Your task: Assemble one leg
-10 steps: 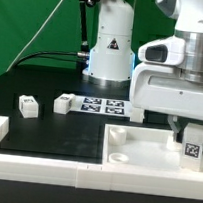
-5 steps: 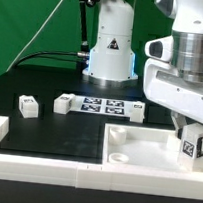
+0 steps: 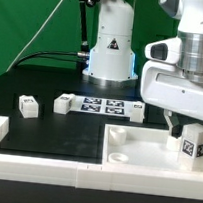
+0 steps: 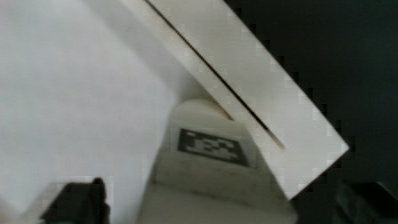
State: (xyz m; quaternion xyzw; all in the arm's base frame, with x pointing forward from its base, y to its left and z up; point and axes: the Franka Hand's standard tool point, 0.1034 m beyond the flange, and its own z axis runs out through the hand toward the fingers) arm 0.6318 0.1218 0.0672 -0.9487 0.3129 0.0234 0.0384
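A: Take the exterior view first. Where is the leg (image 3: 193, 146)?

B: Upright at the exterior view's right edge, over the large white panel (image 3: 135, 153) on the table (image 3: 46, 134). Its tag faces the camera and its long axis runs vertically. The pincer (image 3: 190, 126) sits directly above it, fingers reaching down beside its top.

A: So is it clamped?

B: I judge the pincer open and the leg released, though the arm's housing hides most of the fingers. Whether the leg's foot touches the panel I cannot tell.

A: Other parts?

B: Three more blocks lie well apart on the table, near the marker board (image 3: 101, 106): one (image 3: 28, 105) toward the exterior view's left, one (image 3: 63, 104) just beside the board, one (image 3: 137, 112) at its far end.

A: And the wrist view?

B: The leg (image 4: 214, 170) takes up its lower middle, tag visible, straight below the camera with the panel (image 4: 71, 100) beneath. A dark fingertip (image 4: 75, 200) shows beside it. The coming move is to grip the leg again and turn it about that vertical axis.
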